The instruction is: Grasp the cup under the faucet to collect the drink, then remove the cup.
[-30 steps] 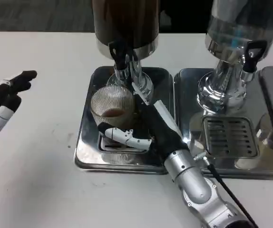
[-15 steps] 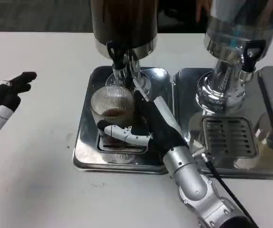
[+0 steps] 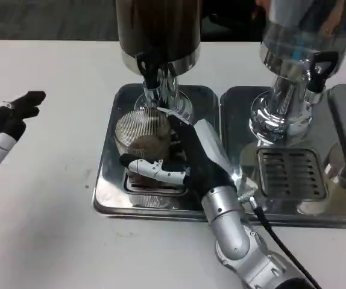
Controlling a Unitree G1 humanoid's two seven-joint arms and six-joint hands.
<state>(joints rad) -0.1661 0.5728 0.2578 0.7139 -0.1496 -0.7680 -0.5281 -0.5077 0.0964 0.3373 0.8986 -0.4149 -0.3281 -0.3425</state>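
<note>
The right robot hand (image 3: 188,158) had closed further around the cup (image 3: 143,137) under the faucet (image 3: 152,81), now grasping it for removal, while the left robot hand (image 3: 7,123) waited released.

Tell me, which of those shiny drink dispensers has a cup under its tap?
The dark-filled dispenser on the left: a ribbed clear cup stands under its black-handled tap, right hand around it. The clear dispenser's grille is bare.

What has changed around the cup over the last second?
The right hand has closed in on the ribbed cup: its fingers now wrap the cup's front and right side, where a second ago they were spread wider around it. Its forearm has swung leftward. The cup still stands under the dark dispenser's faucet on the drip tray. The left hand stays open over the table.
</note>
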